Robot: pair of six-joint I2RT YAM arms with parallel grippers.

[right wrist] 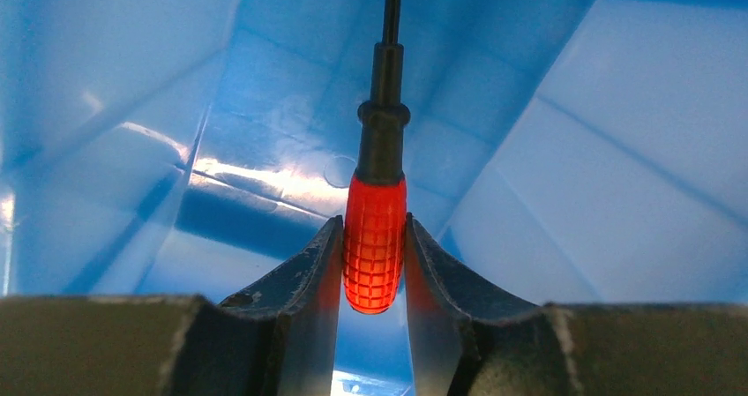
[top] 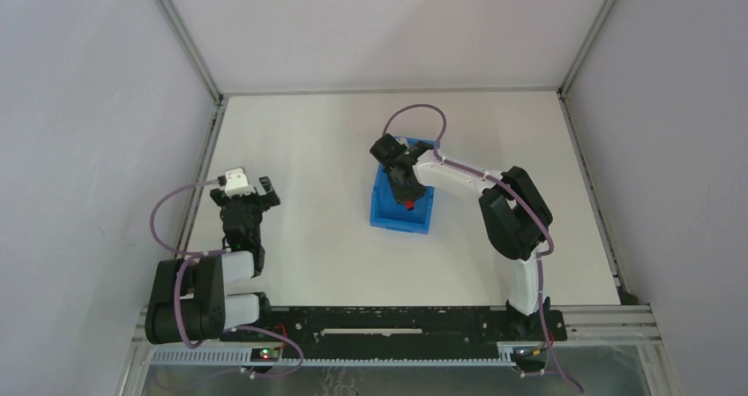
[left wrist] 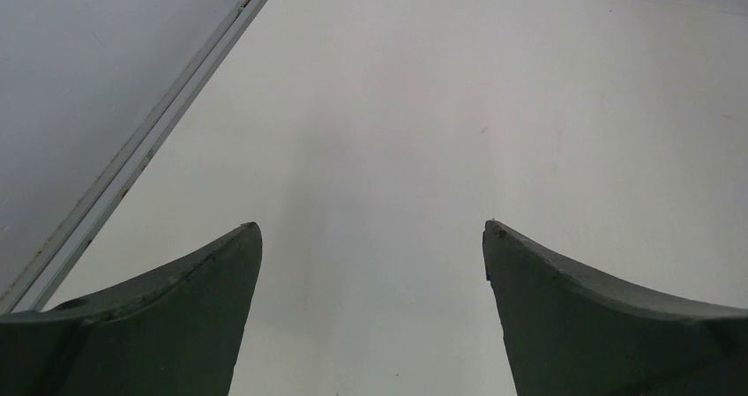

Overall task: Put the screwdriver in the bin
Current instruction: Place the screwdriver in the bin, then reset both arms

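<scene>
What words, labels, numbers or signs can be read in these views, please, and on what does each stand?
No text can be read.
The screwdriver: a moulded grid on the handle, no lettering.
The bin: bare blue walls.
The white block on the left wrist: too small to tell.

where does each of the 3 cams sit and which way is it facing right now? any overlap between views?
Top external: above and behind the bases, facing down on the table; both arms show whole.
Left wrist: on the left arm, facing bare table between the open left fingers.
Right wrist: on the right arm, looking into the bin; right fingers shut on the screwdriver.
Shared: top external and right wrist both show the bin and the screwdriver.
</scene>
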